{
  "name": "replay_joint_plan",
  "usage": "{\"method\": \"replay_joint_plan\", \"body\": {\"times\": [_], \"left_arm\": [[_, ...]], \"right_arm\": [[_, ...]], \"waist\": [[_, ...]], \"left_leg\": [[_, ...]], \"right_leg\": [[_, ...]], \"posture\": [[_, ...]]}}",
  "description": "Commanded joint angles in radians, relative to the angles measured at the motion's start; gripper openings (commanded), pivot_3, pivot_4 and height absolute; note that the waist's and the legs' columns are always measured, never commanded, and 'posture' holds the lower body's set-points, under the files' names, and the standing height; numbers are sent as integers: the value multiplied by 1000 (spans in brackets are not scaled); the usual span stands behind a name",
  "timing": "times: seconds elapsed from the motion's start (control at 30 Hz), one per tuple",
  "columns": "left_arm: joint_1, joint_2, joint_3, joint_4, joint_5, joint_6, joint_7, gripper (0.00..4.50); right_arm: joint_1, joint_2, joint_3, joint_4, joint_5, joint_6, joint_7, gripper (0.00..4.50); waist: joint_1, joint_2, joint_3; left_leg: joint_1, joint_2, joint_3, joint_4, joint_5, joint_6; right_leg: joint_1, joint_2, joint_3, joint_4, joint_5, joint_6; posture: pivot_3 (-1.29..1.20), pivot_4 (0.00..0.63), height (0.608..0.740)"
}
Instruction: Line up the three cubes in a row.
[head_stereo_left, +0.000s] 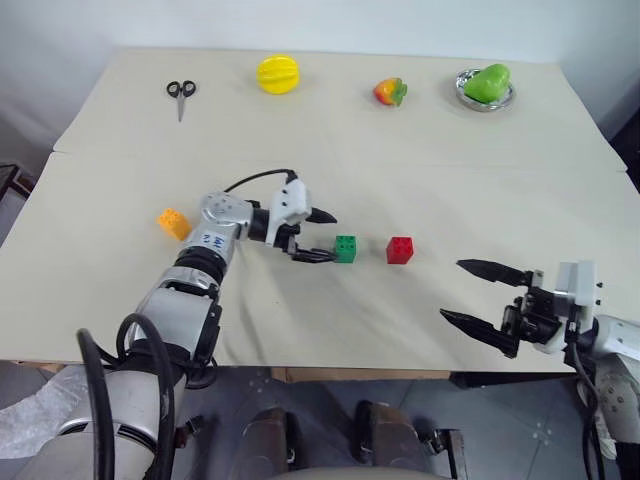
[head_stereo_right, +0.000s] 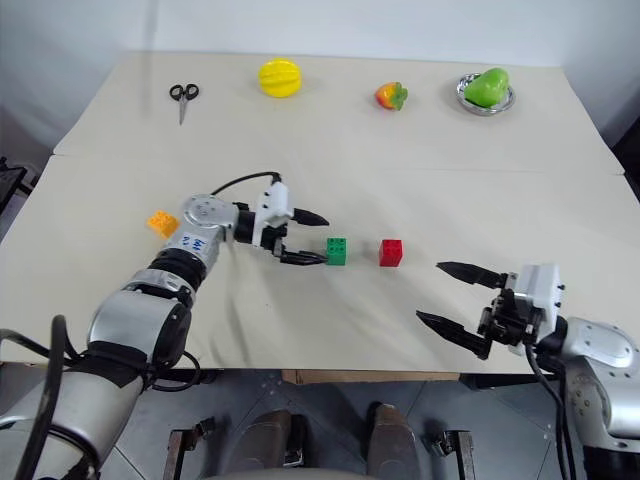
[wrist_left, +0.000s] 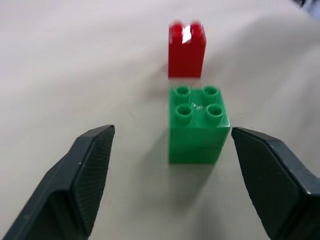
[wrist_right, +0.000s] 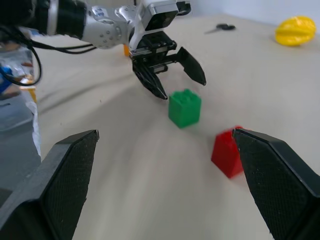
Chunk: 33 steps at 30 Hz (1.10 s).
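Three cubes stand on the beige table. The orange cube (head_stereo_left: 174, 223) sits alone at the left, behind my left forearm. Near the middle, the green cube (head_stereo_left: 345, 248) and the red cube (head_stereo_left: 400, 250) stand side by side with a small gap. My left gripper (head_stereo_left: 322, 236) is open and points right, its fingertips just short of the green cube (wrist_left: 197, 122), which rests free on the table. The red cube (wrist_left: 186, 50) lies beyond it. My right gripper (head_stereo_left: 452, 289) hangs open near the table's front right, empty, well clear of the red cube (wrist_right: 227, 152).
Along the far edge lie scissors (head_stereo_left: 181, 92), a yellow toy fruit (head_stereo_left: 278, 75), a red-and-yellow toy fruit (head_stereo_left: 390, 92) and a green toy pepper (head_stereo_left: 492, 80) in a metal bowl (head_stereo_left: 470, 98). The table's front edge (head_stereo_left: 350, 368) runs close below the grippers.
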Motion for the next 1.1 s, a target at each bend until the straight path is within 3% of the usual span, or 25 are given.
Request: {"method": "replay_joint_plan", "body": {"times": [0.03,0.13,0.27,0.37,0.47,0.57,0.67,0.83,0.97,1.1], "left_arm": [[58,79,77,-151,-106,23,-105,3913],[237,155,151,-410,-201,94,-74,4451],[660,223,379,-905,-332,240,184,4493],[946,206,515,-1170,-385,366,374,4493],[1208,147,642,-1279,-405,383,495,4493],[1355,76,752,-1261,-420,376,619,4493],[1419,22,824,-1207,-409,331,730,4493],[1405,30,763,-1223,-397,329,763,4493],[1280,119,692,-1180,-405,386,740,4493],[1045,257,596,-988,-373,438,682,4493]], "right_arm": [[-63,20,39,3,32,24,7,4500],[-139,42,86,18,39,72,-11,4500],[-216,106,136,34,4,34,-32,4500],[-227,132,140,33,-6,8,-36,4500],[-237,143,153,45,-28,-22,-28,4500],[-242,138,160,56,-39,-37,-13,4500],[-254,140,158,76,-51,-66,-1,4500],[-251,124,168,91,-62,-75,26,4500],[-246,112,176,91,-69,-75,41,4500],[-232,104,178,91,-80,-74,43,4500]], "waist": [[-11,0,0],[-18,1,-1],[-42,1,0],[-36,0,0],[-21,1,0],[-11,0,-1],[-5,-1,-1],[0,-2,-2],[2,-2,-2],[2,-2,-3]], "left_leg": [[0,0,0,0,0,0],[2,1,-6,0,0,0],[2,1,-9,0,0,0],[3,3,-16,-1,0,0],[3,0,-18,0,-1,1],[6,-1,-17,1,-2,2],[6,0,-17,1,-1,2],[6,0,-17,0,-1,1],[6,0,-16,0,-1,1],[6,0,-14,0,-1,1]], "right_leg": [[0,0,0,0,0,0],[0,0,0,1,0,0],[0,-2,-2,3,0,-1],[0,-4,-3,4,-1,-1],[3,-7,-2,3,0,-1],[6,-8,-1,3,0,-1],[5,-8,-2,3,0,-1],[4,-9,-1,4,0,-2],[3,-8,-2,5,1,-3],[2,-7,-1,7,1,-4]], "posture": [[0,150,740],[0,150,740],[0,150,740],[0,150,740],[0,150,740],[0,150,740],[0,150,740],[0,150,740],[0,150,740],[0,150,740]]}}
